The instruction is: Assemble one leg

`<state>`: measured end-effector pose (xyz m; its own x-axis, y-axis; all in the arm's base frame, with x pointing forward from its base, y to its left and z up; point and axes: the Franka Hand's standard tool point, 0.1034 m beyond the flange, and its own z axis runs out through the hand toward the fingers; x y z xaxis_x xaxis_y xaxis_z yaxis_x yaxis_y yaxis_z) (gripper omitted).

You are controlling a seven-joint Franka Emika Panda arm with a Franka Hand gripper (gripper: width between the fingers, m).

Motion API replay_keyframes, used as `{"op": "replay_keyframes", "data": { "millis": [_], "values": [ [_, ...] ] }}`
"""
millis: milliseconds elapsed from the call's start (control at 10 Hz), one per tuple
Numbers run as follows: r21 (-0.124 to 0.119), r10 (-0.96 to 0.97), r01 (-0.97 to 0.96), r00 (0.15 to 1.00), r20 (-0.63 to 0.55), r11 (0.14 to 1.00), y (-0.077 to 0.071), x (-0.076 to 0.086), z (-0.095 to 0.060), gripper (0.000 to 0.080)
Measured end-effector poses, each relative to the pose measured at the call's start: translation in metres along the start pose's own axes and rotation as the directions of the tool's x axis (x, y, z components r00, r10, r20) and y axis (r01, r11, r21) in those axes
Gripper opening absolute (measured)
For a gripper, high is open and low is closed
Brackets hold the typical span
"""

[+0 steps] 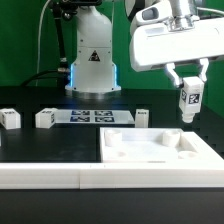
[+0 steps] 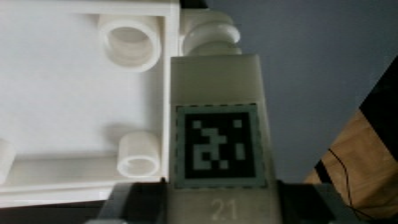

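One leg [image 1: 190, 103] hangs pinched in the end effector [image 1: 189, 88]; seemingly three other legs [image 1: 8, 119] [image 1: 45, 118] [image 1: 142, 116] lie apart.

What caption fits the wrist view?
Gripper holding the leg, tag facing the camera, beside the white panel with round sockets.

A black matte surface [image 1: 30, 145] carries a thin flat white marker board [image 1: 90, 115]. Toward the exterior view's left of it lie a small white plastic post [image 1: 9, 119] and a second white post [image 1: 45, 118]. Nearer the front lies a large flat white panel with round sockets [image 1: 120, 142].
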<state>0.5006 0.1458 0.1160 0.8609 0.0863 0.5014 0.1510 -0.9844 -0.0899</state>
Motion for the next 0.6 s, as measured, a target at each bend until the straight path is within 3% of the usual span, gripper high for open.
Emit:
{"op": "replay_keyframes", "data": {
  "millis": [300, 600],
  "values": [
    [-0.007, -0.068, 0.068, 0.997, -0.031, 0.998, 0.006, 0.029, 0.002, 0.0291],
    [-0.007, -0.067, 0.067, 0.997, -0.029, 0.998, 0.006, 0.027, 0.003, 0.0291]
  ]
}}
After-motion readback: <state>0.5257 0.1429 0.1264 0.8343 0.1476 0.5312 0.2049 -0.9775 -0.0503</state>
